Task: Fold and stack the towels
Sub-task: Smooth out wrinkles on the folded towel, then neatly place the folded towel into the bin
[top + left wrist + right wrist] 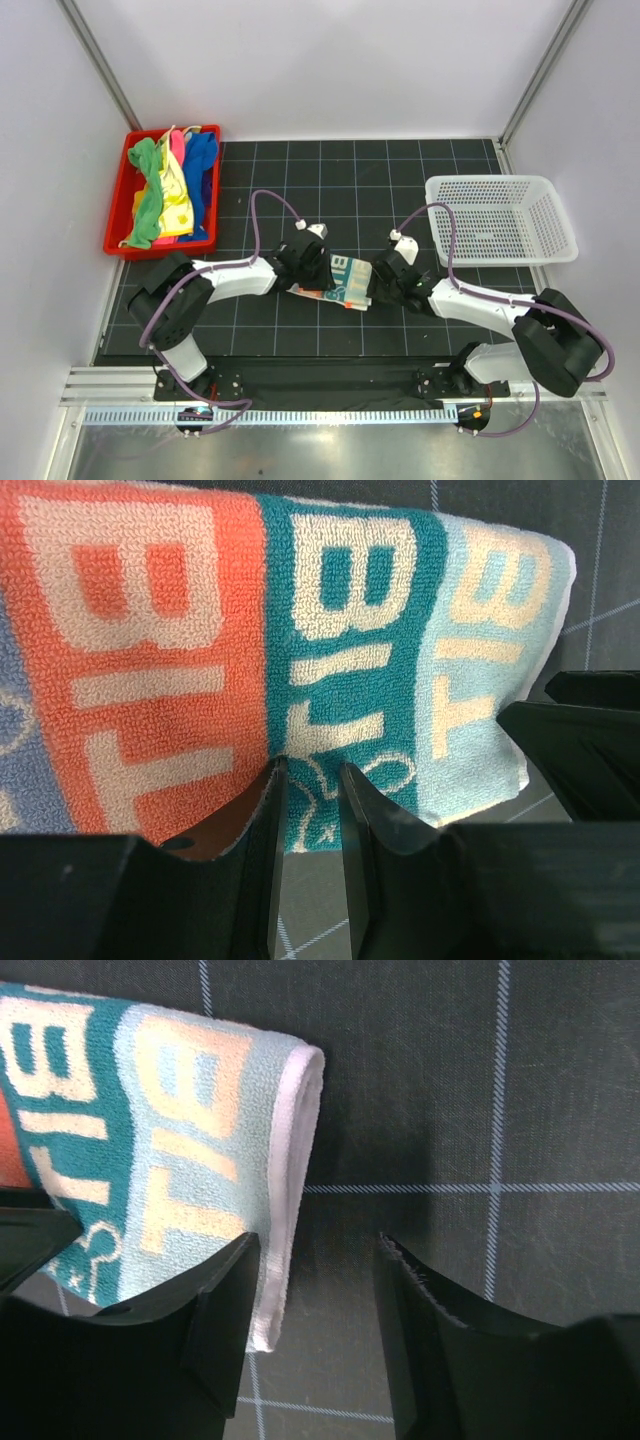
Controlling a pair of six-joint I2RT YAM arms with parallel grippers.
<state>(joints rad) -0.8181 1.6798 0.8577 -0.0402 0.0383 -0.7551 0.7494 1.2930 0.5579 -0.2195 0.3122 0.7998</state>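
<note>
Fold check: squaring printed towel point(345, 283) at desk point(400, 170) centre, prob. to set crease. Holding right gripper point(318, 1245) at towel's 3 o'clock, jaws parted beside white hem, gripping nothing. Resting left gripper point(310, 775) at 9 o'clock, jaws narrow; can't tell if pinching. Showing looped terry, block lettering, soft doubled rectangle.

Your left arm point(235, 278) and right arm point(480, 305) both sit low, elbows out, wrists angled inward and nearly meeting mid-table. Your left gripper point(308, 772) has its jaws at a narrow slot, resting on the printed towel point(330, 630) at its near edge. Your right gripper point(318, 1245) stands wide, with nothing between its fingers.
</note>
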